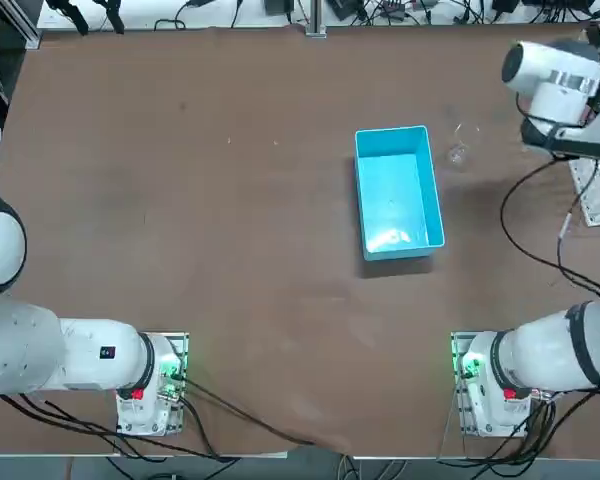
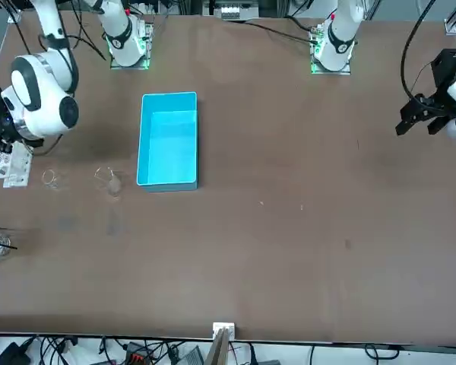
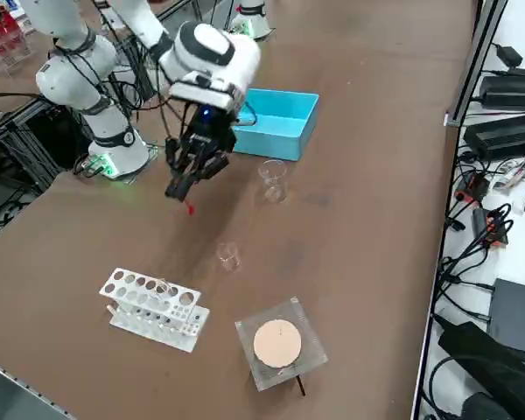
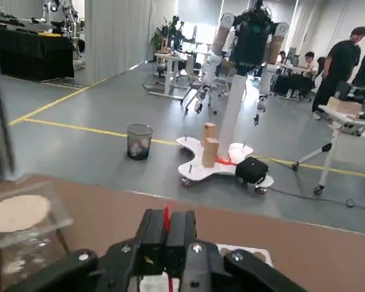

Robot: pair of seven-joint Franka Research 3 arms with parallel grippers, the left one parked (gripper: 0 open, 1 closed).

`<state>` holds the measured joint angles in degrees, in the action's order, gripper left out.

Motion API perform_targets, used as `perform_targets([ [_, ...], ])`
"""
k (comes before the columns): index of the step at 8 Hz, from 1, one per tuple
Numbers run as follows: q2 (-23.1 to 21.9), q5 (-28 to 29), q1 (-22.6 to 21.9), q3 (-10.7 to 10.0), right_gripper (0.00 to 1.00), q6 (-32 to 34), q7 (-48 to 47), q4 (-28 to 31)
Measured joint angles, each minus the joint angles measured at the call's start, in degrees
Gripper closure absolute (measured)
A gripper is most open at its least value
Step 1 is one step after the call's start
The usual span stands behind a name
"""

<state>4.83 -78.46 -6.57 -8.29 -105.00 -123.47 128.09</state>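
Hovering above bench (image 3: 359, 227), right hand (image 3: 180, 185) clenched on thin red stick (image 3: 190, 208). Fingers pinched tight around it, red tip poking out below fingertips, clear of bench surface. White test-tube rack (image 3: 153, 308) nearest thing below hand, toward bench edge. Small clear beaker (image 3: 228, 256) near hand, between it and clear square dish with tan disc (image 3: 278, 343). Taller clear beaker (image 3: 273, 179) just beside hand on its other side. Blue bin (image 3: 276, 122) beyond that beaker, well apart from hand.
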Motion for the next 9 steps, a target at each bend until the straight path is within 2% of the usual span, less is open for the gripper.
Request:
perform_targets([
  [1, 2.1, 1.8, -1.6, 0.0, 0.98, 0.6, 0.1, -3.1],
  [3, 10.2, 4.6, -4.1, 0.0, 0.98, 3.3, -1.7, -10.9],
  [5, 19.4, 5.0, -4.4, -0.2, 0.98, 4.5, -5.9, -16.4],
  [6, 22.2, 5.0, -4.3, -0.5, 0.98, 4.8, -7.4, -17.7],
  [9, 23.6, 5.3, -3.5, -0.9, 0.98, 5.1, -10.3, -18.7],
])
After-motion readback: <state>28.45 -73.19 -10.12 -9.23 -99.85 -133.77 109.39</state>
